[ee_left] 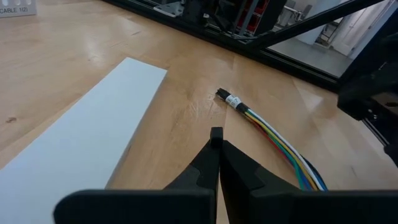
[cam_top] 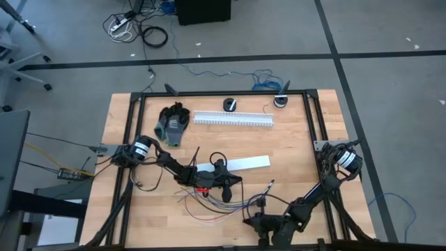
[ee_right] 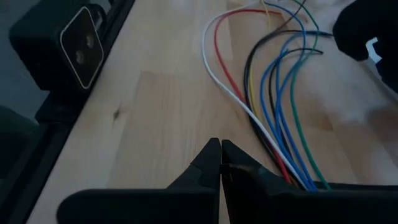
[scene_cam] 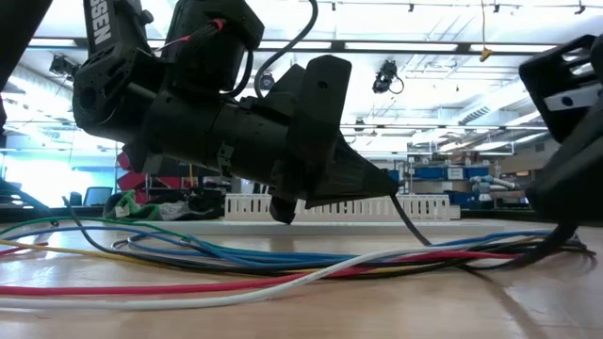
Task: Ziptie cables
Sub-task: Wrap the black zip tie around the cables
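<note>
Two arms, two pincers, one cables bundle [cam_top: 223, 202] of red, white, blue, green, yellow and black wires, fanned on the tabletop [cam_top: 293, 139] at about 6 o'clock from centre, one end bound into a dark tip [ee_left: 229, 98]. One white flat strip [cam_top: 240, 164] near centre, one white slotted duct [cam_top: 233, 119] at 12 o'clock, one pair of gloves [cam_top: 172, 124] at 10 o'clock. Left pincer [ee_left: 216, 134] is clenched, holding a thin black zip tie, hovering just short of the bound tip beside the strip. Right pincer [ee_right: 220, 146] is clenched too, at 5 o'clock, tips beside the wires; a grip on any wire can't be made out. Low view is mostly blocked by an arm; duct is partly hidden behind it.
</note>
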Tool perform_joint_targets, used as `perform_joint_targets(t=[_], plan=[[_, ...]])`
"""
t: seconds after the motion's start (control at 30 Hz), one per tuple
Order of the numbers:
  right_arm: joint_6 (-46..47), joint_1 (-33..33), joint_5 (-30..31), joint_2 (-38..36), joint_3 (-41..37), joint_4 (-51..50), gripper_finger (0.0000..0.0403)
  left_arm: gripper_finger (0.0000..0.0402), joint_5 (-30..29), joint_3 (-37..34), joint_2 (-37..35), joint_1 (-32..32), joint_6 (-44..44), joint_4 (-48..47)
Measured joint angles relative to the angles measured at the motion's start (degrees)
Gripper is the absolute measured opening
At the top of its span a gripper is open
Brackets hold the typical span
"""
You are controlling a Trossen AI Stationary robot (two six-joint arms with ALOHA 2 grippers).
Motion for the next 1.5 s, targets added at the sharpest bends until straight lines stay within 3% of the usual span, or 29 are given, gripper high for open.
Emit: perform_joint_targets(t=[0.37,1.07,1.27,1.5], plan=[[-5.13,-0.43,2.27,0.00,0.00,4.67,0.0006,0.0000,0.76,0.00,0.00,0.00,1.40,0.00],[-2.44,-0.41,2.62,0.00,-1.06,5.14,0.0042,0.0000,0.79,0.00,0.00,0.02,1.53,-0.04],[1.65,-0.41,2.67,0.00,-5.71,11.36,0.0039,0.0000,0.79,0.00,0.00,0.02,1.51,-0.13],[0.43,-0.72,2.21,0.00,-9.82,21.74,0.0004,0.0000,0.83,0.00,0.00,0.02,1.53,-0.24]])
